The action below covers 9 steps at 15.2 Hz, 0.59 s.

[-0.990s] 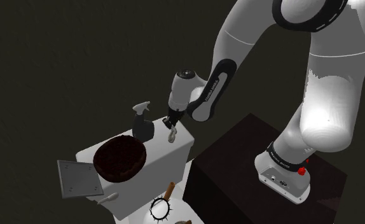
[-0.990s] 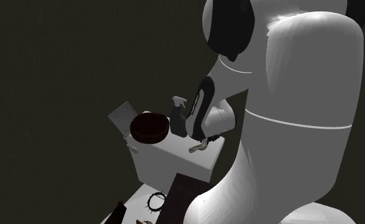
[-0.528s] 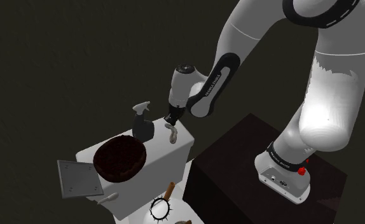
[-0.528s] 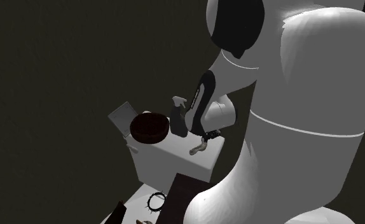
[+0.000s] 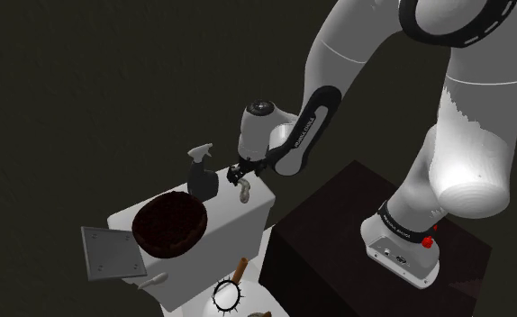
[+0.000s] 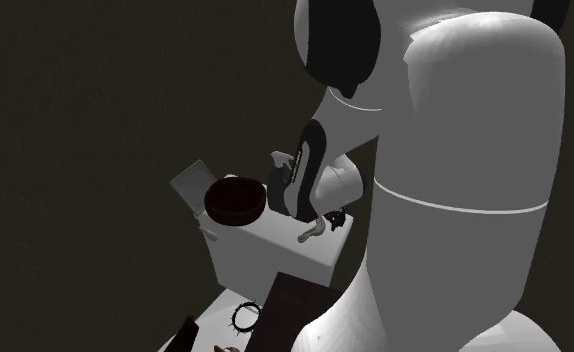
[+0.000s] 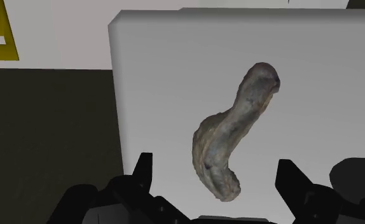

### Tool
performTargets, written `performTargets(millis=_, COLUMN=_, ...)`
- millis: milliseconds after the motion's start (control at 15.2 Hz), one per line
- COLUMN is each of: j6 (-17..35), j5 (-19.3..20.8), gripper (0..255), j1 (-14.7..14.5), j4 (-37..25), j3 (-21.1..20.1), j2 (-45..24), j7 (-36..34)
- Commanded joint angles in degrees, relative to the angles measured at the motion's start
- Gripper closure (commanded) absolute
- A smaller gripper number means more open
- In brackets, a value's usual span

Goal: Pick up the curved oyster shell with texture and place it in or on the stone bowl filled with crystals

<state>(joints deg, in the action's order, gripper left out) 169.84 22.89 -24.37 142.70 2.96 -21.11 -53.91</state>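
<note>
I have the white arm with dark joints reaching from its dark box stand over the white block-shaped top. On that top the dark reddish-brown round bowl with a rough filling sits toward the shoulder view's left, with a black spray bottle just behind it. The grey-brown, curved, rough-textured oyster shell lies flat near the opposite end of the same top, well apart from the bowl. The all-black two-finger gripper hangs just above the shell with its fingers spread wide and nothing clasped; the shell's nearer end lies between them, touched by neither. The shell's long axis seems to run roughly between the fingers, so I judge that closing across its narrow width is the right approach. I would centre over its middle, come straight down until the tips flank it at the surface, then close gently, since the thin curved edge may skid or tip
</note>
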Motion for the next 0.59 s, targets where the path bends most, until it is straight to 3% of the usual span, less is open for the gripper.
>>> performTargets(millis=0, j6=1.2, j5=0.6, gripper=0, j1=-0.9, j4=-0.6, j3=1.0, j2=-1.7, j7=-1.1)
performTargets(millis=528, j6=2.8, j5=1.1, gripper=0, j1=-1.5, j4=-1.6, j3=1.9, j2=-4.2, j7=-1.7)
